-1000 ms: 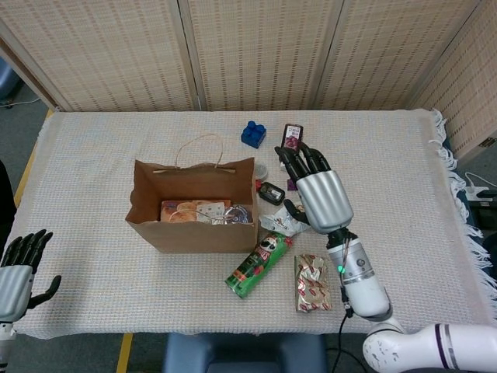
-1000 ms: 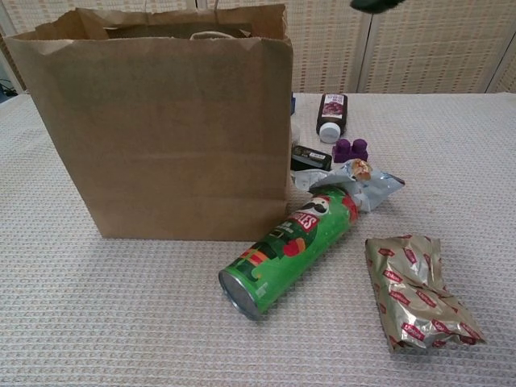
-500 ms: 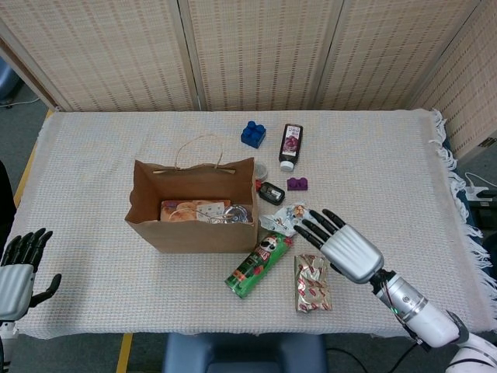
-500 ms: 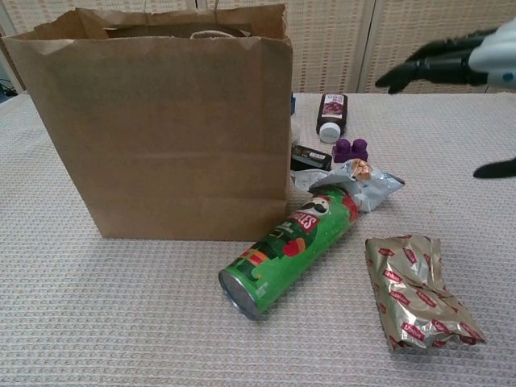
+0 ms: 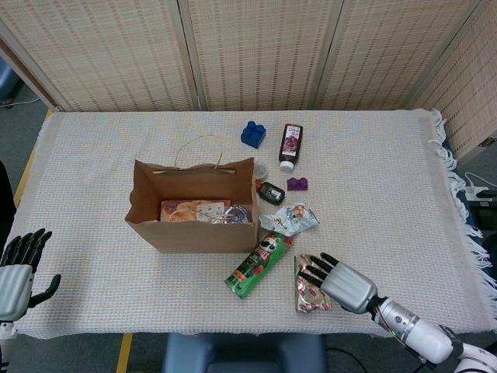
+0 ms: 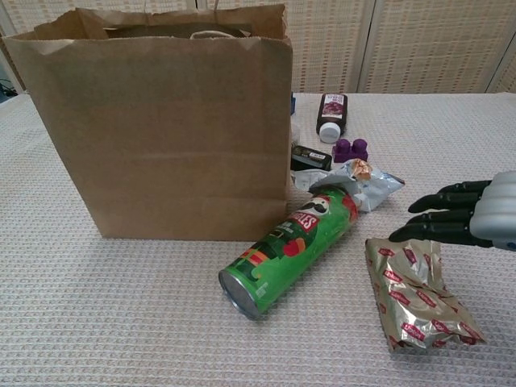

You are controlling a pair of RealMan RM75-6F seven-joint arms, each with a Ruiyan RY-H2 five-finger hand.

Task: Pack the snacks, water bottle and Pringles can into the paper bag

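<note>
While its dark fingers (image 6: 439, 218) are stretched out and spread apart, the right hand (image 5: 342, 281) hangs just over the gold snack pack (image 6: 415, 290) and holds nothing. The left hand (image 5: 15, 272) sits off the table's near left corner, fingers apart, with nothing in it.

That gold pack is crinkly and shiny with red marks, and it lies flat near the front edge of the table (image 5: 388, 179). Just beside it lies the green Pringles can (image 6: 289, 250), tipped on its side, with its top end by the bag. A silver snack pack (image 6: 359, 181) rests crumpled next to the can's top end.

Behind these stands the brown paper bag (image 6: 169, 137), open at the top, with string handles. Some snack packs (image 5: 198, 211) already lie inside it.

Farther back are a small dark bottle (image 5: 290, 145) lying down, a purple block (image 5: 297, 184), a blue block (image 5: 253, 134) and a small black thing (image 5: 271, 193).

A pale woven cloth covers the table. Woven screens (image 5: 256, 50) stand behind it.
</note>
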